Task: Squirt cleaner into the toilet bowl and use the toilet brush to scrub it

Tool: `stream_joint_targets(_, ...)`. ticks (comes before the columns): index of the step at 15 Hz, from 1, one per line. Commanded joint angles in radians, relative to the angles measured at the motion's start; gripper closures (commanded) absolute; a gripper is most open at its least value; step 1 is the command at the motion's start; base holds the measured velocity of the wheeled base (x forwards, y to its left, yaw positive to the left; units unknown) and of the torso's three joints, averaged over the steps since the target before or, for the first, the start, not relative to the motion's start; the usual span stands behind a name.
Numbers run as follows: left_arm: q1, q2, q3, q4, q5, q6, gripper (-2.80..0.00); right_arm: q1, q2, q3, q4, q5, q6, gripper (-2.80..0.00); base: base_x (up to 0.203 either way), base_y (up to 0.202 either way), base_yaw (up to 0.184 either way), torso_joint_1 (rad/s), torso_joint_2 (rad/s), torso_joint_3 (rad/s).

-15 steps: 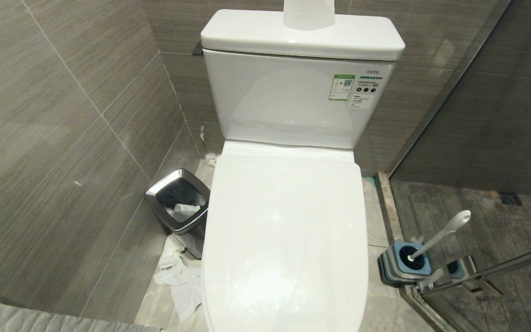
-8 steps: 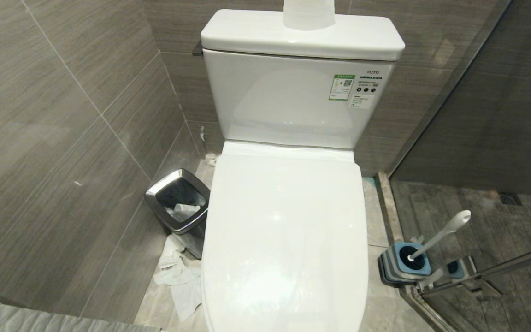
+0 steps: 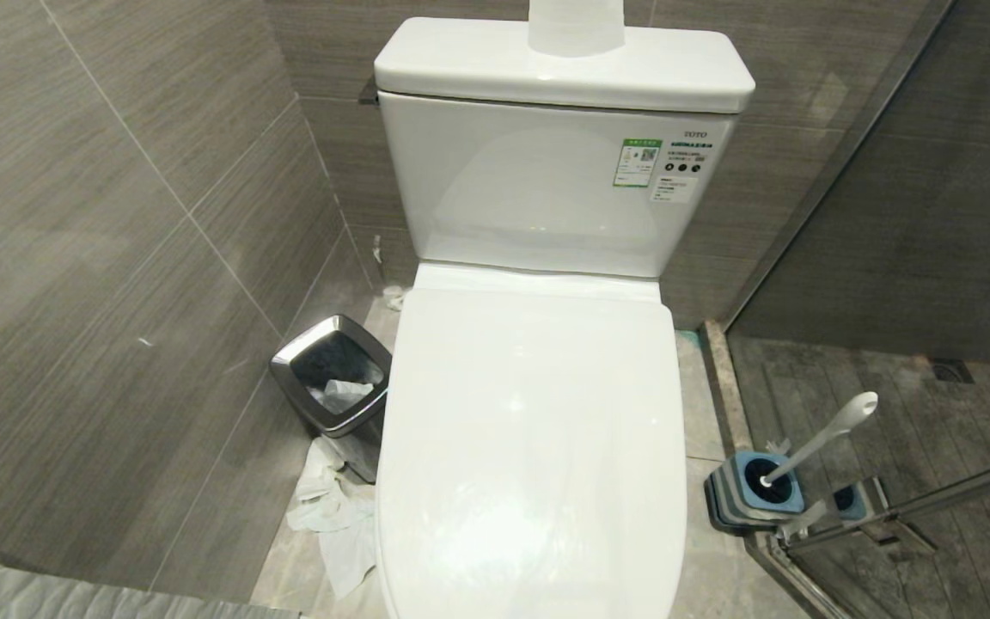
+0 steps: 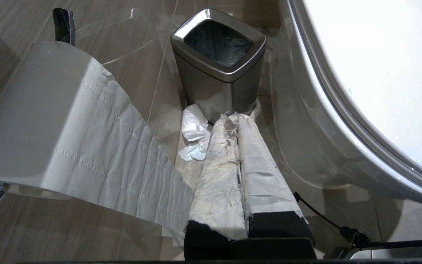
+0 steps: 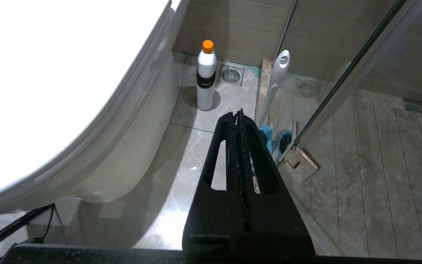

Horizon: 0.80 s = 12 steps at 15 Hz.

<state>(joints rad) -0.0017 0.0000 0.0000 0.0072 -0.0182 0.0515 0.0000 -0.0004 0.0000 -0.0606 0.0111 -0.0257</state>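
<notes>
**Lid down, both arms parked low beside the toilet**

In the centre of the head view stands the white toilet (image 3: 538,430) with its lid down, so the toilet bowl under it is hidden. At the right edge of that frame, low down, the toilet brush (image 3: 821,438) leans in its square blue-and-grey holder (image 3: 757,490) on the floor, next to the glass shower door (image 3: 933,490). At lower left sits a steel-rimmed bin (image 3: 332,378) with crumpled tissue (image 3: 336,516) on the floor in front of it.

Neither arm shows in the head view. In the left wrist view the left gripper (image 4: 234,124), its fingers wrapped in white paper, is clenched on nothing and points at the bin, with a toilet roll (image 4: 42,113) at upper left of that frame. In the right wrist view the right gripper (image 5: 238,115) is likewise pressed closed and empty, aimed at the brush handle. A white bottle with an orange cap (image 5: 206,79) stands upright on the floor near the toilet base, in the upper middle of that frame.
</notes>
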Motion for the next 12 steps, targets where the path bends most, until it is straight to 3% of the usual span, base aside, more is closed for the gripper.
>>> stream_joint_targets(1, 0.0, 0.002, 0.0, 0.0, 0.0, 0.001, 0.0, 0.0, 0.0, 0.025, -0.001, 0.001, 0.0, 0.0, 0.0, 0.0, 0.0, 0.0, 0.0, 0.0)
stream_joint_targets(12, 0.0, 0.002, 0.0, -0.001, 0.0, 0.001, 0.0, 0.0, 0.0, 0.025, -0.001, 0.0, 0.0, 0.0, 0.0, 0.0, 0.0, 0.0, 0.0, 0.0)
